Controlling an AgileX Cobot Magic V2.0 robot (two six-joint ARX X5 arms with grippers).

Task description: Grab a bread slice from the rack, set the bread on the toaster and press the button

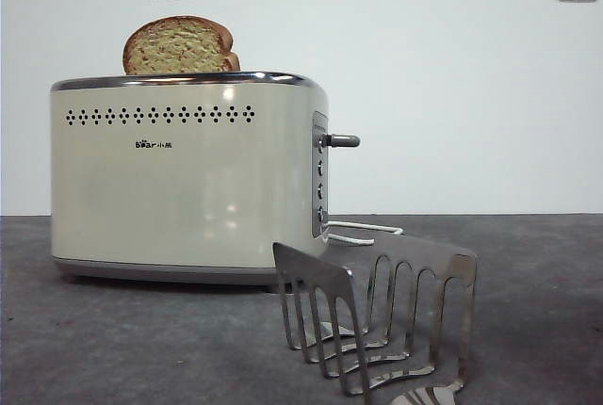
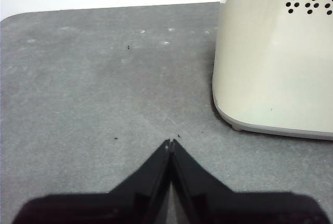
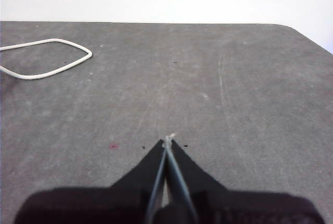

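The slice of bread (image 1: 179, 46) stands upright in the slot of the toaster (image 1: 188, 179), its domed top well clear of the chrome rim; judging by that height, the carriage has not been lowered. The button (image 1: 341, 140) sticks out of the grey end panel at 3 o'clock of the toaster, high in its track, so pressing it down looks like the step left. The rack (image 1: 377, 315) sits on the bench (image 1: 141, 339) at about 5 o'clock of the toaster, nearer the camera, its slots bare.

The left pincer (image 2: 170, 143) has its jaws pressed together, gripping nothing, low over the bench near the toaster's rounded corner. The right pincer (image 3: 167, 141) is likewise closed and empty over bare bench, the white cord (image 3: 47, 57) lying off at its 10 o'clock; both appear parked away from the lever
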